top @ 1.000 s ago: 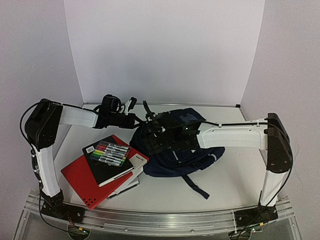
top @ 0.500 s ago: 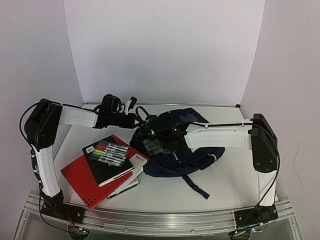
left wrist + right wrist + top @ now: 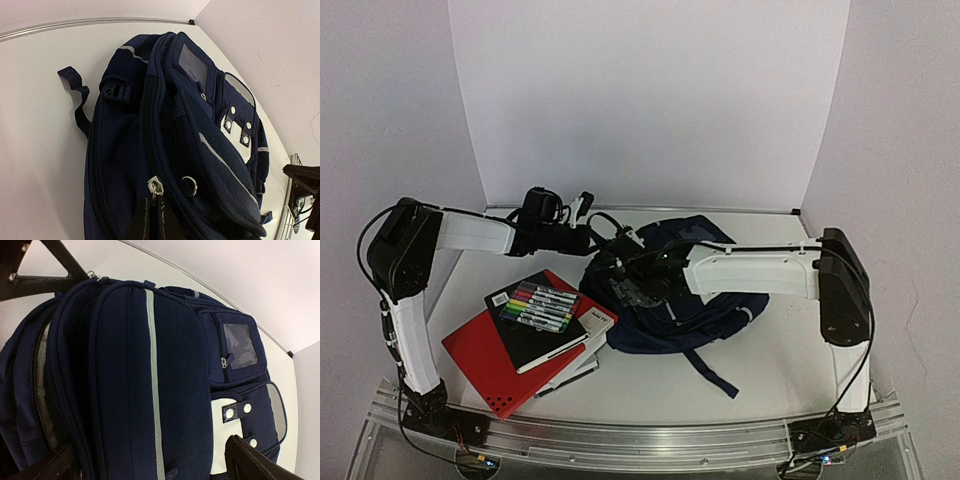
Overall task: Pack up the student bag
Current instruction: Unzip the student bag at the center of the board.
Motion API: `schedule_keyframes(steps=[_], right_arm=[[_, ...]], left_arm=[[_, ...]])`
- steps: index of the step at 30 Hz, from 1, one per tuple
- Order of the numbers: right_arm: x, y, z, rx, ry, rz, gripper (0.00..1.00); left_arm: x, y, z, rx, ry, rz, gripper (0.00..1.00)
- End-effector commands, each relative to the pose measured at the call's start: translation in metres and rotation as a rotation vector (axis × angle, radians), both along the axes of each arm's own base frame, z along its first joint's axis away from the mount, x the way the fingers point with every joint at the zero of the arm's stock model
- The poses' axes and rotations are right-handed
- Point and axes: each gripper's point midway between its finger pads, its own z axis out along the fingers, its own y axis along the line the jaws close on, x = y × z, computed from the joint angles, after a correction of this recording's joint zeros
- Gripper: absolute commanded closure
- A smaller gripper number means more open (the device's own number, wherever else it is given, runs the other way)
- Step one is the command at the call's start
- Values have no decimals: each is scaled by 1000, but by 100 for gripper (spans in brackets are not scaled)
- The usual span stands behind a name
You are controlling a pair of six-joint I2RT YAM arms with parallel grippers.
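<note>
One student bag (image 3: 705,318), two arms, one stack of books.
The bag lies front-up mid-frame on the table (image 3: 790,365). Just beside it, lower left, a red folder (image 3: 480,360), a black notebook (image 3: 535,338) and one pack of markers (image 3: 540,305) are stacked. The left gripper (image 3: 588,240) pinches a zipper pull (image 3: 156,187) at the bag's upper left. The right gripper (image 3: 632,288) hangs spread wide over the bag's left side.

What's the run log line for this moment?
left pincer: shut on zipper | right pincer: open over bag | books, markers: outside bag
</note>
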Motion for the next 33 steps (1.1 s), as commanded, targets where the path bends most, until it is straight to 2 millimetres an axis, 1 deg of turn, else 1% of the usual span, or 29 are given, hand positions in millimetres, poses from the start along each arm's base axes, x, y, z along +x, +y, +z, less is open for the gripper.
schedule_keyframes(steps=[1, 7, 9, 10, 11, 12, 13, 14, 15, 17, 19, 20, 22, 24, 26, 27, 29, 33], right_arm=[[4, 8, -31, -11, 51, -3, 4], [9, 19, -57, -7, 84, 11, 4], [13, 19, -64, 4, 94, 9, 6], [16, 18, -65, 7, 94, 1, 9], [20, 15, -65, 8, 87, -12, 17], [23, 12, -64, 6, 76, -26, 30], [25, 10, -58, 10, 64, -32, 38], [25, 9, -51, 15, 53, -34, 50], [25, 8, -43, 24, 45, -31, 59], [23, 6, -23, 49, 32, -20, 75], [20, 3, 5, 87, 13, -4, 86], [17, 2, 17, 102, 10, 11, 90], [10, -2, 41, 135, 4, 45, 96], [3, -3, 58, 168, 11, 85, 100], [-4, -3, 71, 196, 21, 124, 100], [-8, -2, 76, 213, 30, 144, 100], [-13, -3, 88, 242, 33, 170, 100], [-22, -2, 109, 308, 42, 205, 100]], left_arm=[[-1, -3, 63, -59, -143, -20, 100], [-6, -7, 61, -56, -140, -30, 100], [-6, -8, 60, -55, -139, -32, 100], [-7, -8, 60, -55, -138, -32, 100], [-7, -8, 59, -54, -138, -33, 100], [-7, -8, 59, -54, -138, -32, 100], [-7, -8, 58, -50, -136, -29, 100], [-6, -7, 57, -45, -134, -24, 100], [-4, -6, 55, -38, -131, -14, 100], [3, -3, 49, -16, -116, 14, 100], [10, -1, 42, -7, -95, 28, 100], [13, 0, 39, -10, -84, 36, 100], [21, 4, 38, -22, -73, 49, 100], [27, 4, 37, -37, -64, 46, 100], [33, 0, 34, -44, -58, 34, 100], [35, -3, 37, -53, -64, 20, 100], [40, -7, 29, -46, -48, 10, 100], [53, -11, 19, -47, -33, 6, 100]])
